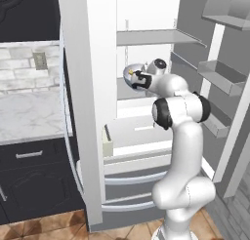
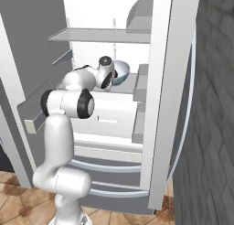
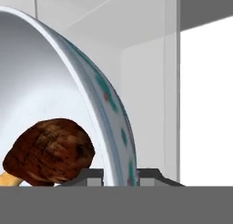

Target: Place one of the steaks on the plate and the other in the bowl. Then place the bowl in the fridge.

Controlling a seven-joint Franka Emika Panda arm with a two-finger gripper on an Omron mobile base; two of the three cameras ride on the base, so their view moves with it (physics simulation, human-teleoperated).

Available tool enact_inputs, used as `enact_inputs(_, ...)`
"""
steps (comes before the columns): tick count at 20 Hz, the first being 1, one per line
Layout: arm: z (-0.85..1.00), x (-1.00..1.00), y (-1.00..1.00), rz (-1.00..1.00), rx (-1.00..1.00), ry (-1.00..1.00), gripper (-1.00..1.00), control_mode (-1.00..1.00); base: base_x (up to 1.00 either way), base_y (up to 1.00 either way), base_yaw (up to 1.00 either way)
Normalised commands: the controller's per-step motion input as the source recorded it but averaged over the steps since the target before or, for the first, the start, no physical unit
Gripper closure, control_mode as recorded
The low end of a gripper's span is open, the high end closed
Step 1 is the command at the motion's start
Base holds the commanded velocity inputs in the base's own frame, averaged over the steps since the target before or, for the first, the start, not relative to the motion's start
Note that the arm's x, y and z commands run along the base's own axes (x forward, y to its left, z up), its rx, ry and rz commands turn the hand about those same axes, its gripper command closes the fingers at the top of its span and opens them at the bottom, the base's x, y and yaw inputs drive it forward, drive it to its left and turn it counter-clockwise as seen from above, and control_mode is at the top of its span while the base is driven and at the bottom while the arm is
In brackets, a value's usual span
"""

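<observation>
In the hand view we see the deep pale grey-white bowl (image 3: 54,82) cut off by the left edge, and the dark brown steak (image 3: 50,155) inside it loses its underside behind the bottom band. From the base views, the robot's hand covers part of the bowl (image 1: 130,72), and we cannot make out the gripper (image 2: 112,80) fingers.

Fridge (image 1: 88,112) stands w/ both doors swung wide, white inside, grey drawers below. Bowl (image 1: 131,72) is held in the gripper above a middle shelf, pale w/ bluish rim, teal and red spots on outer wall in hand view. Brown steak (image 3: 50,151) lies inside the bowl, against its wall.
</observation>
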Motion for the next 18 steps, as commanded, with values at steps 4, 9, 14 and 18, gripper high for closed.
enact_inputs(4,-0.18,0.34,0.00,0.00,0.00,-0.06,1.00,-1.00,0.00,0.00,0.00)
enact_inputs(9,-0.01,0.16,0.00,0.00,0.00,-0.03,1.00,-1.00,0.00,0.00,0.00)
enact_inputs(14,0.00,0.10,0.00,0.00,0.00,0.00,1.00,-1.00,0.00,0.00,0.00)
enact_inputs(18,0.00,0.00,0.00,0.00,0.00,0.00,-1.00,-1.00,0.00,0.00,0.00)
